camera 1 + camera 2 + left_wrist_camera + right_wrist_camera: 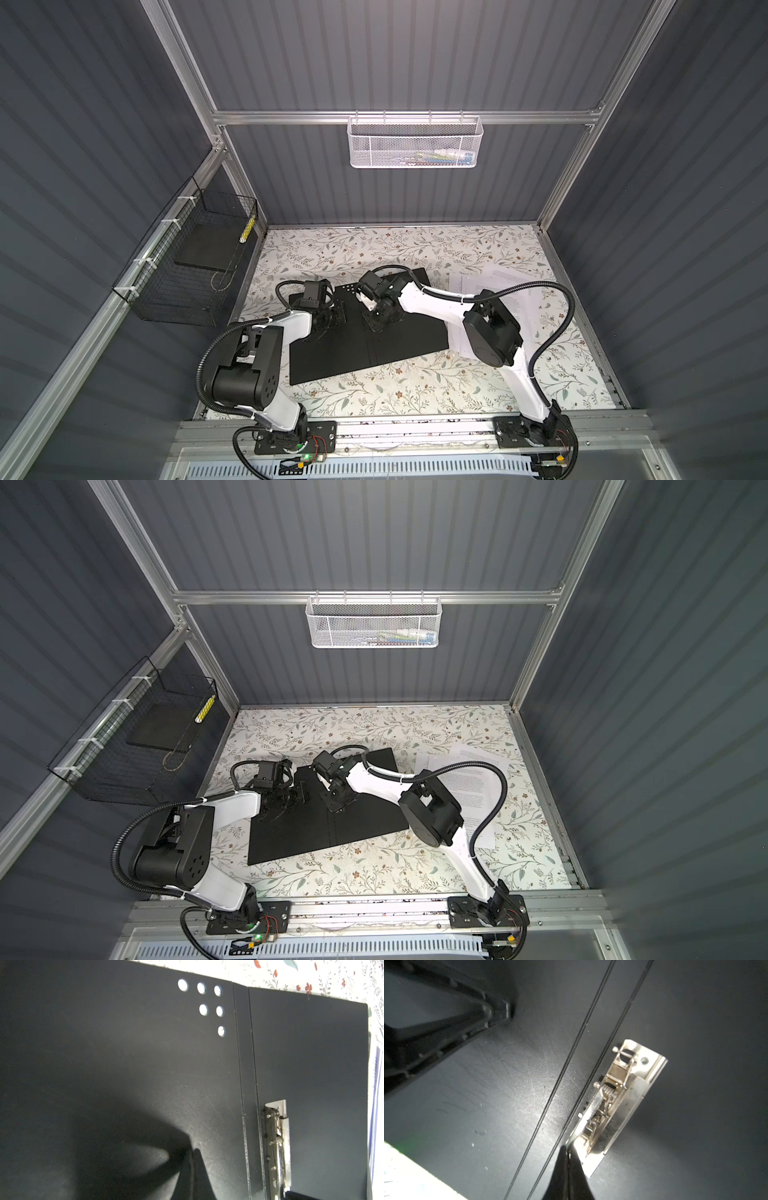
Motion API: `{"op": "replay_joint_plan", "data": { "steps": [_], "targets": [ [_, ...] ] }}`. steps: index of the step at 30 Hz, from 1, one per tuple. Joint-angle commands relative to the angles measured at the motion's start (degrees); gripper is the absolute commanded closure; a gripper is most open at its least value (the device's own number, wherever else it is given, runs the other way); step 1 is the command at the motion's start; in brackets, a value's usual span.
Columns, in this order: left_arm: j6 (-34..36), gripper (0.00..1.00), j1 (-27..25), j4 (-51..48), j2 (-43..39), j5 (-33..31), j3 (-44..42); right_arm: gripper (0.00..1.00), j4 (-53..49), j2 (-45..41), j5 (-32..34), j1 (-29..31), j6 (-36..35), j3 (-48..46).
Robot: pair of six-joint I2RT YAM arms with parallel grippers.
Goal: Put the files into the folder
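Right wrist view is showing the right end effector with its tips pinched together, holding the end of the clip's thin metal lever, nosing against the near end of the metal clip; the folder is lying open on the counter, black inside facing up; the left end effector, likewise pinched shut but empty, is pressing down on the left flap; I'm guessing the clip is being levered open; doing that well is asking the left side to be pinning the flap firmly so nothing is sliding, and the right tips to be staying square on the lever rather than skating off the shiny metal; the files are waiting just right of the folder, partly under the right arm; counting: one folder, one clip, six punched holes, one loose stack of files, two end effectors.
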Motion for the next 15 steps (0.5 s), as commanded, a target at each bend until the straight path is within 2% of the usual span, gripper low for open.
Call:
{"op": "replay_joint_plan", "data": {
  "steps": [1, 9, 15],
  "targets": [
    [1.1, 1.00, 0.2, -5.9, 1.7, -1.5, -1.6, 1.00, -8.9, 5.8, 4.6, 0.1, -3.1, -3.1],
    [1.2, 1.00, 0.2, -6.0, 2.2, -1.3, -1.3, 1.00, -11.1, 8.1, 6.8, 0.2, -4.8, -3.6],
    [1.1, 1.00, 0.2, -6.1, 1.9, -1.6, -1.3, 1.00, -20.5, 14.5, 13.8, 2.0, -7.6, 7.0]
  ]
}}
